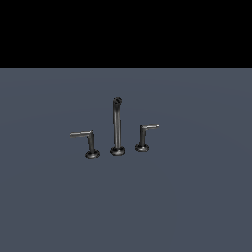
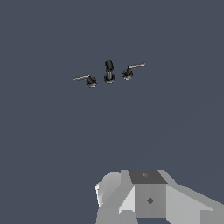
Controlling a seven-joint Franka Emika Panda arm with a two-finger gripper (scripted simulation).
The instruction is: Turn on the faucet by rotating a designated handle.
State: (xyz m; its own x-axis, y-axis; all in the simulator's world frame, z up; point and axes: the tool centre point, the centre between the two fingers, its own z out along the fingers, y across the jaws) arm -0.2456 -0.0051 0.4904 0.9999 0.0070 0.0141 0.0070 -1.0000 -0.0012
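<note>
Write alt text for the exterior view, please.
A dark metal faucet stands on a flat grey surface: tall spout between two L-shaped levers, the longer handle at the exterior view's left. No robot arm shows.

My faucet (image 1: pixel 117 129) is dark, glossy metal all over: spout, posts and round bases near black, with pale grey glints along the handle (image 1: pixel 83 139) and the smaller lever (image 1: pixel 146 133). The floor (image 1: pixel 197 197) is plain slate blue-grey, unpatterned. My gripper body (image 2: pixel 148 199) shows light and mid grey.

I see only my gripper (image 2: pixel 148 197) body, pale grey and blocky, in the wrist view; its fingers are out of frame.
</note>
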